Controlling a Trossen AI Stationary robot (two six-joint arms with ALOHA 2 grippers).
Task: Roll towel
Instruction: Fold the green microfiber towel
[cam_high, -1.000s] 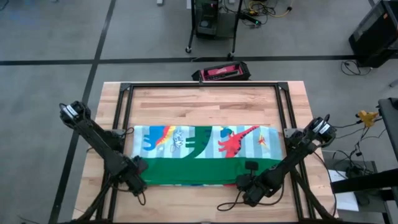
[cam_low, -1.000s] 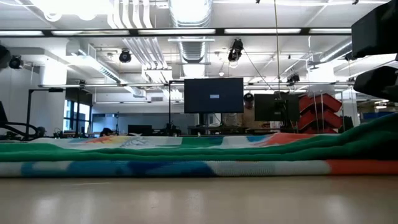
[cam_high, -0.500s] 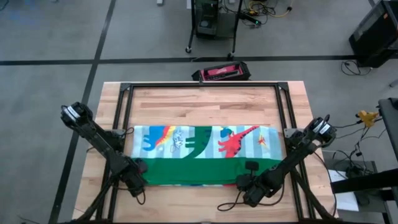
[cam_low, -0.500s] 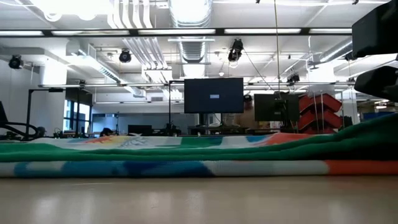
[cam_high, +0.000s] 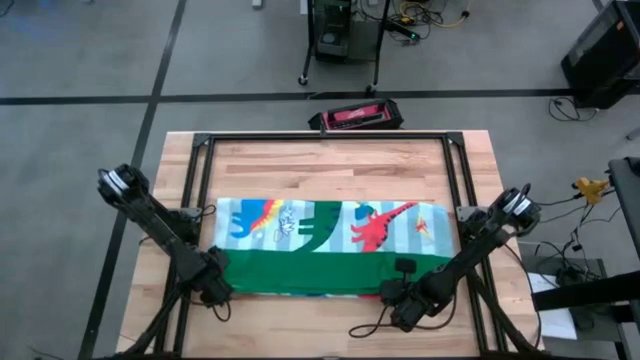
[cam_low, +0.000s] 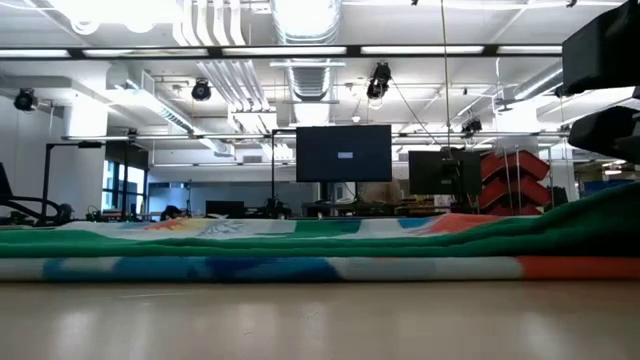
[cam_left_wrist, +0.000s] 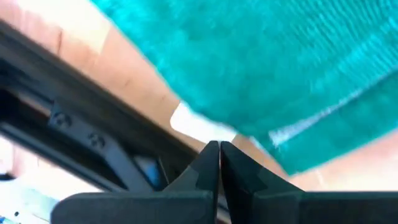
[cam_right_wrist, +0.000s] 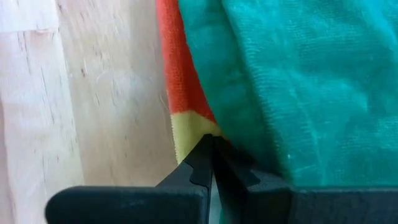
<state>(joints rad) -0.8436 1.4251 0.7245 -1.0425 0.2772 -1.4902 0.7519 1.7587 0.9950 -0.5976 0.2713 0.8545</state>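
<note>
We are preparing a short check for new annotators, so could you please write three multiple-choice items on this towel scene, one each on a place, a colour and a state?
1. Where on the table does the towel lie?
A. across the table between the two arms
B. hanging off the far edge
C. on the floor

2. What colour is the folded-over band along the towel's near edge?
A. yellow
B. green
C. black

3. How do the fingers of the left gripper and right gripper stand?
A. both wide open
B. only the left open
C. both shut

Answers: 1 A, the high view shows it spanning the tabletop; 2 B, the near strip is solid green; 3 C, each wrist view shows the fingertips meeting.
</note>
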